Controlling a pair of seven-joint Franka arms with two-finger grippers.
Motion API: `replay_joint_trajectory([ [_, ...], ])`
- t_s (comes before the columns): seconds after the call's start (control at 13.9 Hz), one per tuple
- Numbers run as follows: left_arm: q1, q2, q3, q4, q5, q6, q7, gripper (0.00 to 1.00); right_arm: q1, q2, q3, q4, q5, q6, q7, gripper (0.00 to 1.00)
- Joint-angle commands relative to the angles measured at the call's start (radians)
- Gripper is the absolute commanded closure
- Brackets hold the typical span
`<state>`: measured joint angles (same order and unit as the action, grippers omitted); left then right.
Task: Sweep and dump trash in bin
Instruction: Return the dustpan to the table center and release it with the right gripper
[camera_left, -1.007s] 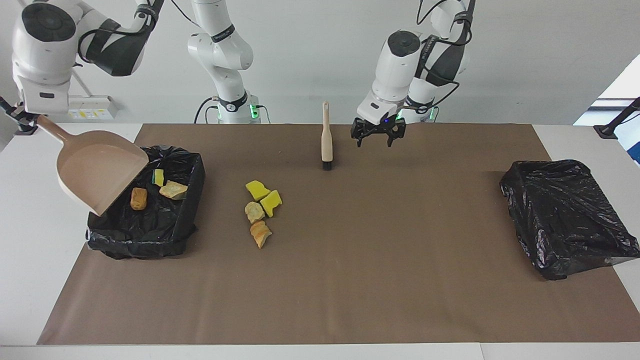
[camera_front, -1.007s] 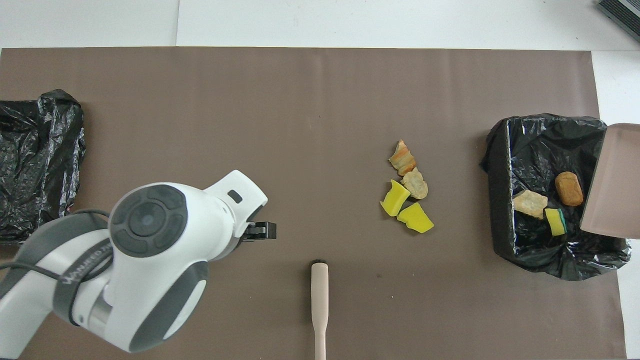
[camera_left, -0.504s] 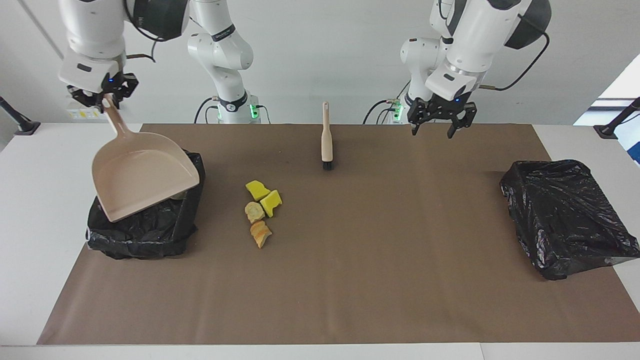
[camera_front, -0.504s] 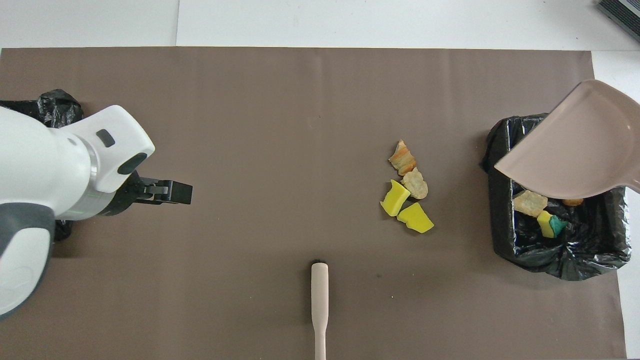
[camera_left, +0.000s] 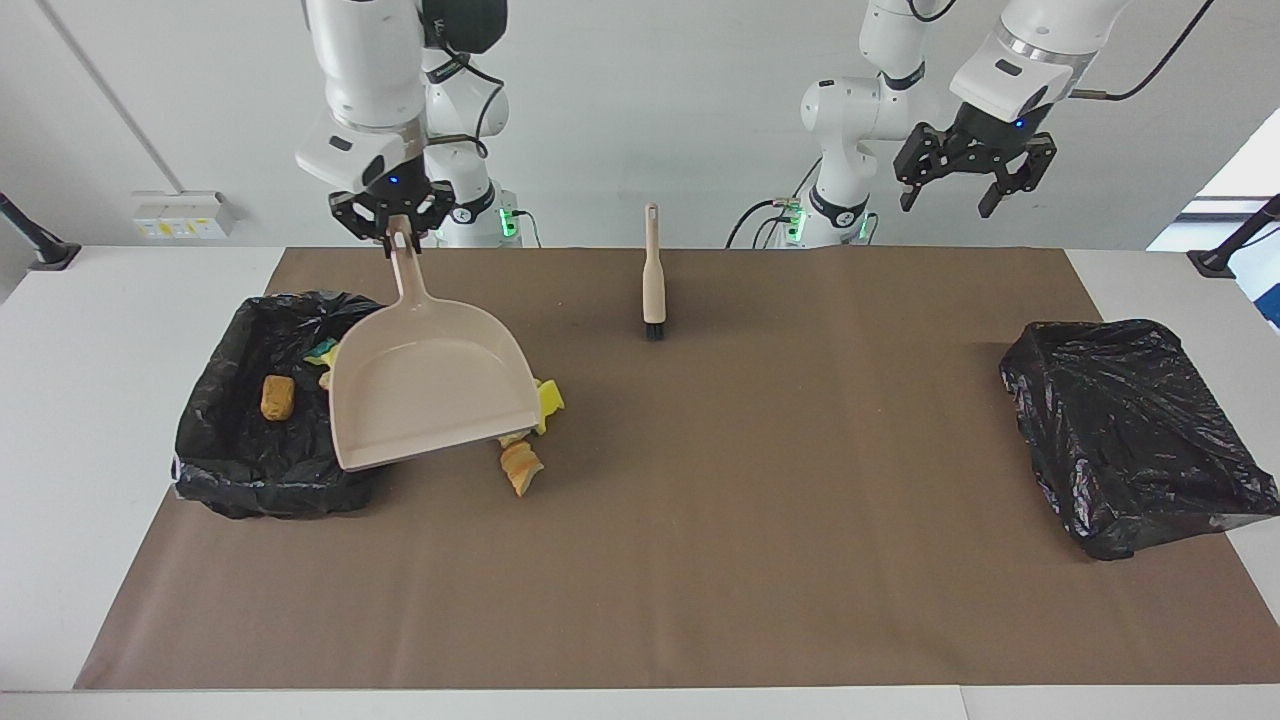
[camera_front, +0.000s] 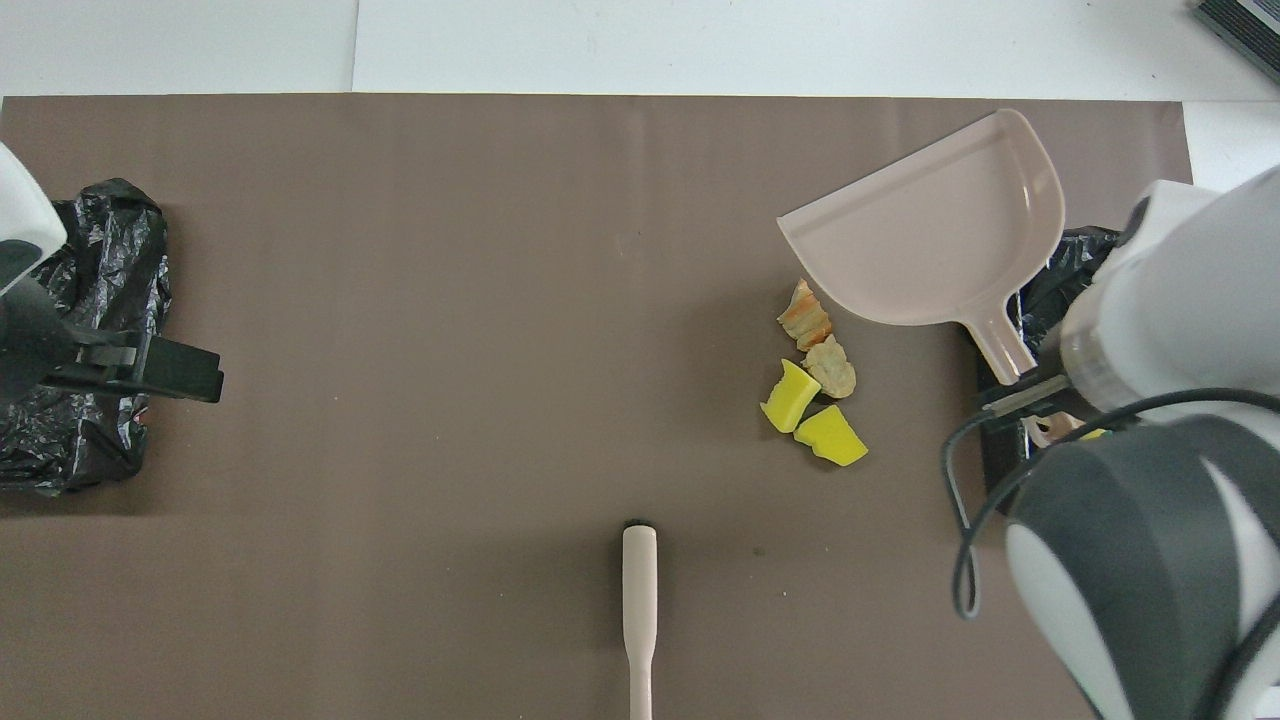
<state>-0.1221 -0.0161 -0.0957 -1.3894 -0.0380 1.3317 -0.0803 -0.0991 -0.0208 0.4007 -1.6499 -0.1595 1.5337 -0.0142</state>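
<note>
A brown mat (camera_left: 700, 560) covers most of my white table (camera_left: 60, 420). Two black-bagged bins sit on it, well apart: one closed-over bin (camera_left: 1135, 435) at my left arm's end, and the open trash bin (camera_left: 250, 470) at my right arm's end.

My right gripper (camera_left: 392, 222) is clenched on the handle tip of the pale pink dustpan (camera_left: 425, 390) — the pan hangs tilted in the air, its handle up toward me and its open lip low, over the edge of the open bin and the trash pile beside it. My left gripper (camera_left: 965, 180) is raised high with its fingers spread and holding nothing, over my left arm's end of the table; that arm waits.

The beige-handled brush (camera_left: 652, 275) lies on the mat about midway between my arms, bristle end pointing away from me.

The trash is split. Four pieces stay on the mat just beside the open bin: two yellow sponge pieces (camera_front: 812, 420), a tan lump (camera_front: 830, 366) touching them, and an orange-brown lump (camera_front: 804, 314) farthest from me. Inside the bin I see an orange-brown chunk (camera_left: 276, 397) and a yellow, green-backed sponge bit (camera_left: 325, 352) at the dustpan's edge — anything else in there is hidden by the pan.
</note>
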Motion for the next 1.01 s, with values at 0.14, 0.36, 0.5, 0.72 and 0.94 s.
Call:
replay_joint_trajectory([
  [0.14,0.009,0.021,-0.009,0.047,0.017,-0.054,0.050,0.00,0.177,0.247,-0.003,0.074,0.011,0.150,0.432,1.00],
  [0.36,0.009,0.002,0.001,0.027,0.017,-0.054,0.048,0.00,0.251,0.381,-0.003,0.172,0.087,0.223,0.609,1.00],
  [0.5,-0.002,0.002,-0.001,0.027,0.017,-0.054,0.045,0.00,0.343,0.491,-0.003,0.264,0.092,0.264,0.787,1.00],
  [0.72,-0.004,0.001,-0.003,0.026,0.017,-0.054,0.043,0.00,0.421,0.577,-0.008,0.302,0.078,0.331,0.826,1.00],
  [0.94,0.007,-0.001,-0.003,0.020,0.015,-0.052,0.045,0.00,0.429,0.607,-0.008,0.295,0.045,0.364,0.829,1.00],
])
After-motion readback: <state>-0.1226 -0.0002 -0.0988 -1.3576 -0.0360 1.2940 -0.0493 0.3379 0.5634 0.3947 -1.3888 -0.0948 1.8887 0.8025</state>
